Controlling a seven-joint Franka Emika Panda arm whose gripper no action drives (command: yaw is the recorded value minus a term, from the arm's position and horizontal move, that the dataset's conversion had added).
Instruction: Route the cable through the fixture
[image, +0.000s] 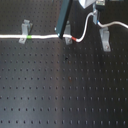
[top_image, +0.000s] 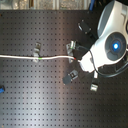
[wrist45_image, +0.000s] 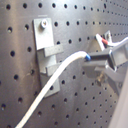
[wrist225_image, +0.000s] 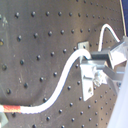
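The white cable (image: 47, 37) lies along the black perforated board from the first exterior view's left. Its green band (image: 30, 37) sits at the left clip (image: 24, 33). Its red band (image: 73, 38) lies by a middle clip (image: 66, 36). From there the cable rises to my gripper (image: 93, 15), which is shut on it above the board. The cable then runs on toward the first exterior view's right. In the first wrist view the cable (wrist45_image: 55, 75) runs into the fingers (wrist45_image: 107, 54) in front of a metal clip (wrist45_image: 46, 50). The red band also shows in the second wrist view (wrist225_image: 11, 107).
Another clip (image: 104, 38) stands below the gripper, toward the first exterior view's right. In the second exterior view the white arm (top_image: 111, 42) covers the right side, with several of its camera mounts around it (top_image: 72, 77) (top_image: 94, 86) (top_image: 84, 26). A dark slanted bracket on the arm hangs in front of the middle clip.
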